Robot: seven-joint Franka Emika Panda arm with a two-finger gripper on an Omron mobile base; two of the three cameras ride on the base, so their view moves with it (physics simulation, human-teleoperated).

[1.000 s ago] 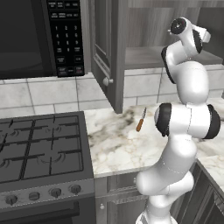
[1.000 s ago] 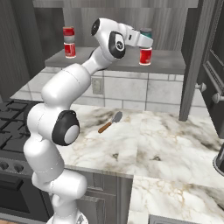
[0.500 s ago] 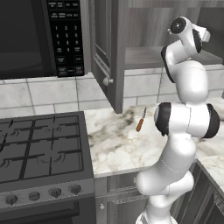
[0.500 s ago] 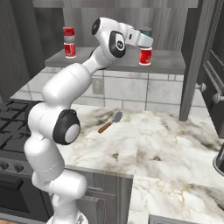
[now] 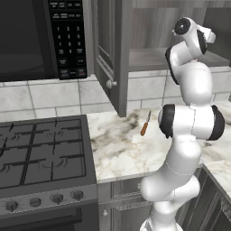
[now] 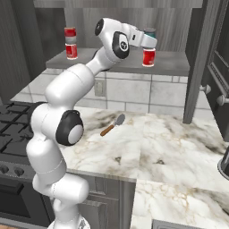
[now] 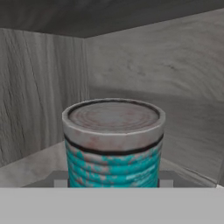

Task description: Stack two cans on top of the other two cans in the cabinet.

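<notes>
Open cabinet (image 6: 174, 67): the teal can (image 7: 113, 144) sits directly above a red can (image 6: 149, 57) at mid-shelf, with bare shelf to either side. A second red stack (image 6: 70, 43) blocks the far left. The open door (image 5: 112, 54) flanks the approach; side and back walls close in.

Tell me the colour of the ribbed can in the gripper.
Teal with white speckles and a grey metal lid: ribbed can, clearest in the hand view.

No wording can be made out anywhere. White digits are seen on the keypad (image 5: 69, 38) of the microwave (image 5: 31, 40), but the button labels are too small to be read. The label of the teal can (image 7: 113, 146) is blurred.
</notes>
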